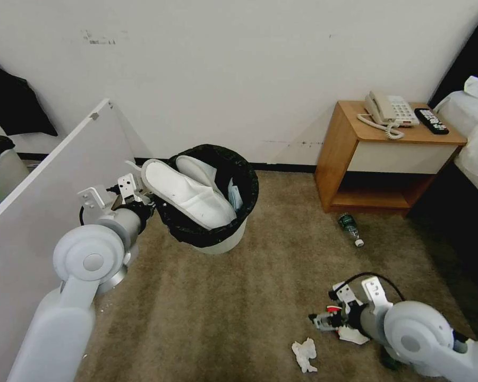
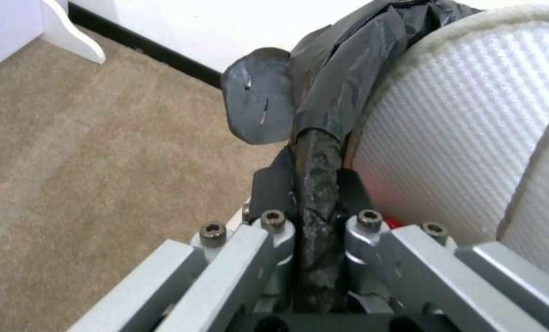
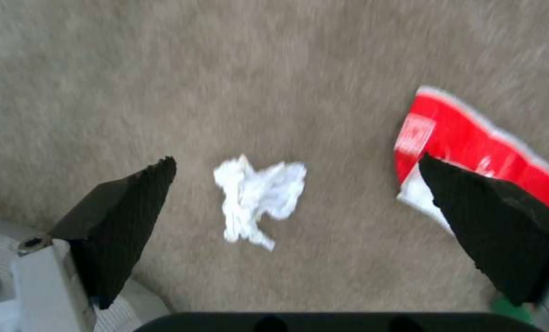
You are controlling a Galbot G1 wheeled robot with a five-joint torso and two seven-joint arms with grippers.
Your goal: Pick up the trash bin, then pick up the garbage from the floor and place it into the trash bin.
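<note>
right gripper [image 1: 317, 320] hangs low over the carpet [image 1: 223, 307] at the near right, about five o'clock in the head view, its two black fingers [image 3: 124, 207] spread wide and holding nothing. through its wrist camera the crumpled tissue [image 3: 257, 200] sits on the floor between the fingers, a touch nearer one of them, and the red-white wrapper [image 3: 471, 147] lies just under the other fingertip

from where i stand the bin-lifting part looks done and the litter-gathering is under way. the tissue seems the piece in hand now; i'd judge the next move calls for a straight drop until the pads reach the pile, then a pinch that gathers the soft paper without snagging the wrapper beside it

left gripper [image 1: 143, 204] is out at nine o'clock, forearm reaching forward, pinched tight on the black-bagged rim of the trash bin [image 1: 218, 241], which it carries tipped above the carpet at centre. the wrist view shows the bag [image 2: 314, 184] squeezed flat between the closed jaws. two white slippers [image 1: 188, 193] already poke out of the bin

a green-labelled bottle [image 1: 350, 228] waits on the floor at about three o'clock, just in front of the wooden nightstand [image 1: 356, 154], well apart from either gripper
</note>
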